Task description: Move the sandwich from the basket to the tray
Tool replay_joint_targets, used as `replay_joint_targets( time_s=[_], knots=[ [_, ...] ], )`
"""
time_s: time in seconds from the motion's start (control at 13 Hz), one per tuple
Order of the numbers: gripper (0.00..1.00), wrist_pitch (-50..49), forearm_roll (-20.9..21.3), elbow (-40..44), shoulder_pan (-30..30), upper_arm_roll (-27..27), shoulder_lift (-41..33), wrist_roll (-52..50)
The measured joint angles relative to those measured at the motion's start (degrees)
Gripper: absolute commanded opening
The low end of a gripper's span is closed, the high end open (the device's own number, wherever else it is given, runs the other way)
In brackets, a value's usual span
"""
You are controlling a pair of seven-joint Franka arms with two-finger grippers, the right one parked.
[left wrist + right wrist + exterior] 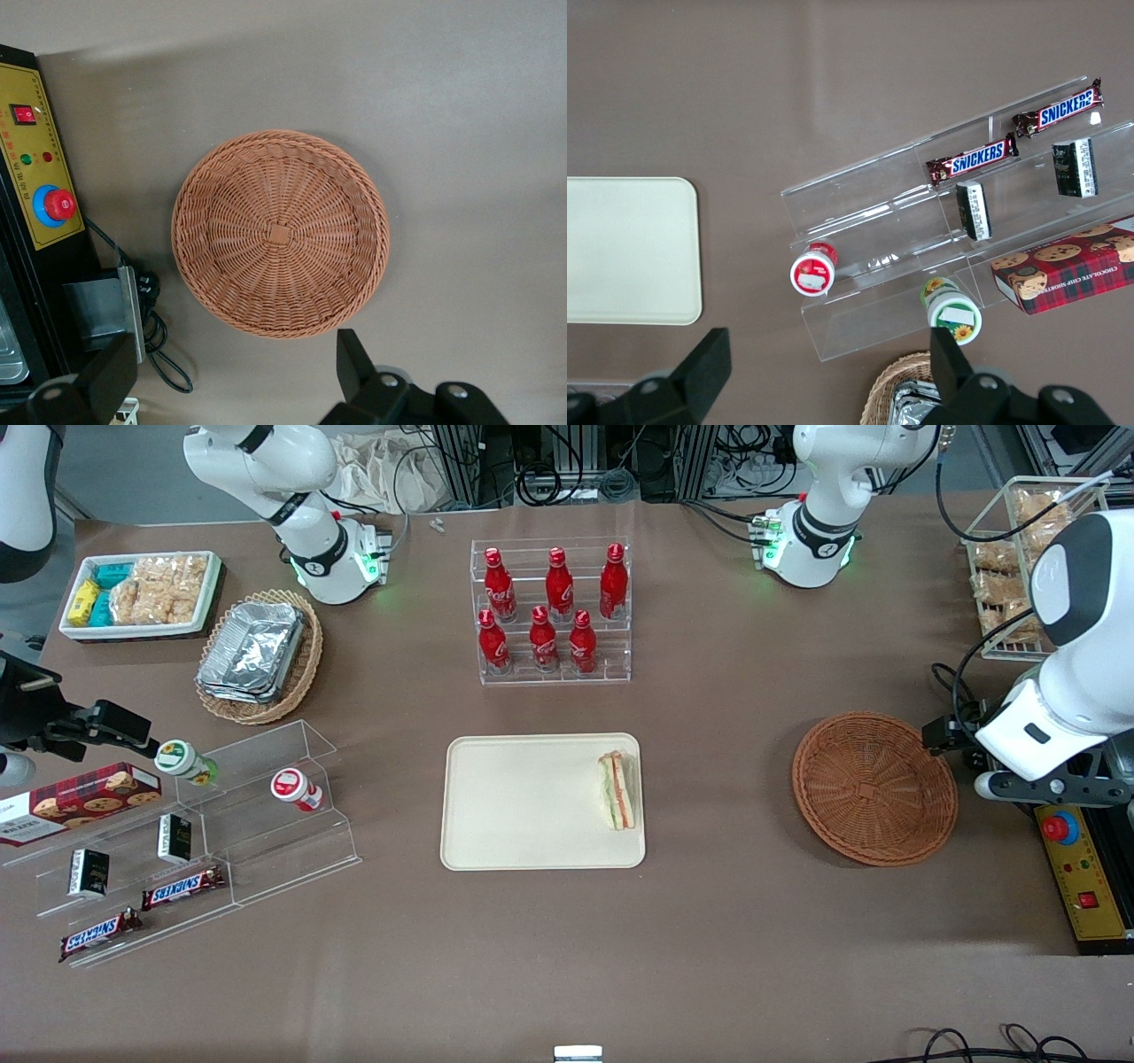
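Sandwich lies on tray, frame centre: soft, light, crushable; hold gently across bread faces. Basket bare. My gripper above it, spread, holding nothing.

Pincer fingers cut off by frame edge; tray likewise cropped

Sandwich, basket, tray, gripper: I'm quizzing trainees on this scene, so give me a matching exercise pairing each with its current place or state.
Things:
1. sandwich
2. basket
3. tray
4. gripper

States:
A. holds nothing
B. open, above the table beside the basket
C. lies on the tray, at the end nearest the basket
D. sits nearer the front camera than the bottle rack

Pairs: 1-C, 2-A, 3-D, 4-B
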Motion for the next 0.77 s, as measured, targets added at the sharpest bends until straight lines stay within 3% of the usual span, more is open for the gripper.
replay_joint_targets(
  time_s=[0.77],
  knots=[
    [1.00, 0.57, -0.08, 1.38, -0.24, 0.25, -0.02, -0.73]
  ],
)
